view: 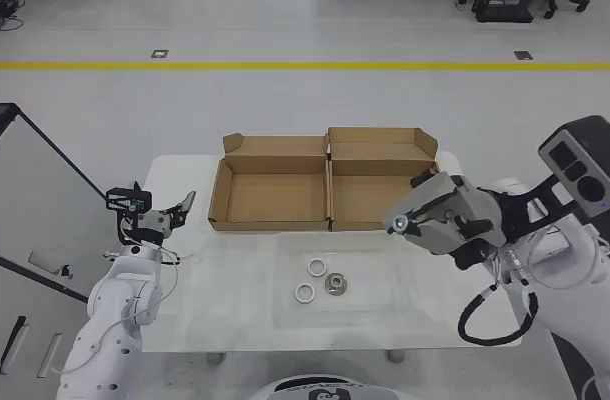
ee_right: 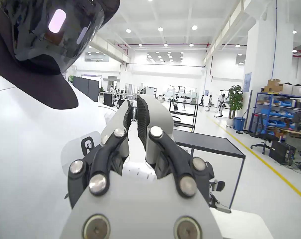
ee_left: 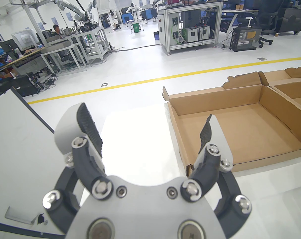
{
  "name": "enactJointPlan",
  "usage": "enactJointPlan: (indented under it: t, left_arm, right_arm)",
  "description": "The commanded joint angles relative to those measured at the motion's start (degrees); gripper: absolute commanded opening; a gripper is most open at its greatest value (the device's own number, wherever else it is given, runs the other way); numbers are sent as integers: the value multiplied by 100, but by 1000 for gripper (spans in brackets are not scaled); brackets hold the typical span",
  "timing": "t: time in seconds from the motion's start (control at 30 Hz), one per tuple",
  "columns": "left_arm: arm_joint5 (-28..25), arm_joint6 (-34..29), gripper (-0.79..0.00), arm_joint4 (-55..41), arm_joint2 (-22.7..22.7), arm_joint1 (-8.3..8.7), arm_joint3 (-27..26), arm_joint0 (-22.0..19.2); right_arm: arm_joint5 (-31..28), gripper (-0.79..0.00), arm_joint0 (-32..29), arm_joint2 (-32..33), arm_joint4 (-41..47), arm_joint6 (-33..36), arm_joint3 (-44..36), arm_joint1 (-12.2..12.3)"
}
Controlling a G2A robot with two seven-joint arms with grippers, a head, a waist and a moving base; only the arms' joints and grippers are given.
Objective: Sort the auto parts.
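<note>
The right gripper (view: 395, 225) has its fingers clamped on a small threaded part (ee_right: 133, 113), which seems to lie lengthways along the pads. In the top view it hangs above the near wall of the right box (view: 365, 200). The box floor lies at roughly 12 o'clock from the fingers, so dropping the part likely calls for only a short move forward. The left box (view: 270, 198) sits touching it at 9 o'clock.

Two white rings (view: 315, 266) and a metal nut (view: 335, 285) lie near each other on the bench (view: 235, 300), at about 8 o'clock from the right fingers and nearer to that arm. The left gripper (ee_left: 146, 111) has its fingers wide apart and holds nothing. It hovers off the left box's outer side, with the loose parts well apart from it at 4 o'clock.
</note>
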Motion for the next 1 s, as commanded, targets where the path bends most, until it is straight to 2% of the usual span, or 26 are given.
enactJointPlan:
  t: [0.0, 0.23, 0.97]
  left_arm:
    - [0, 0, 0, 0, 0, 0, 0, 0]
    - [0, 0, 0, 0, 0, 0, 0, 0]
    - [0, 0, 0, 0, 0, 0, 0, 0]
  right_arm:
    - [-127, -785, -17, -5, 176, -111, 7, -37]
    - [-434, -785, 1, -76, 530, -159, 42, -156]
    - [-434, -785, 1, -76, 530, -159, 42, -156]
